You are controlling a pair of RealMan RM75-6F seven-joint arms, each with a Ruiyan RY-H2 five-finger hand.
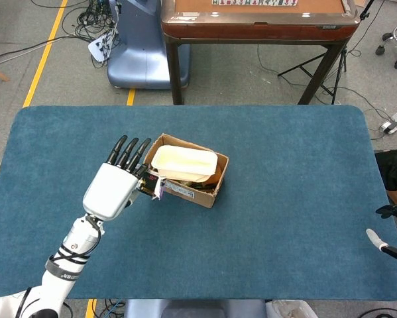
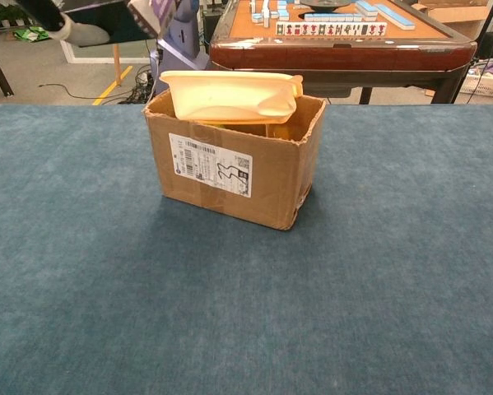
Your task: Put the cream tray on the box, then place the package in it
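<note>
The cream tray (image 1: pixel 183 163) (image 2: pixel 230 95) rests on top of the open cardboard box (image 1: pixel 188 189) (image 2: pixel 234 169) in the middle of the blue table. My left hand (image 1: pixel 115 185) holds the dark package (image 1: pixel 152 185) raised in the air, just left of the box and close to the tray's near-left corner. In the chest view the package (image 2: pixel 114 16) and part of the left hand (image 2: pixel 73 31) show at the top left edge, higher than the tray. Only the thumb and a finger of my right hand (image 1: pixel 384 244) show at the right edge of the head view; its pose is unclear.
The blue felt table (image 1: pixel 284 199) spreads around the box. Behind it stands a brown mahjong table (image 1: pixel 258 20) (image 2: pixel 345 41) and a blue-grey machine base (image 1: pixel 138 53). Cables lie on the floor at the back left.
</note>
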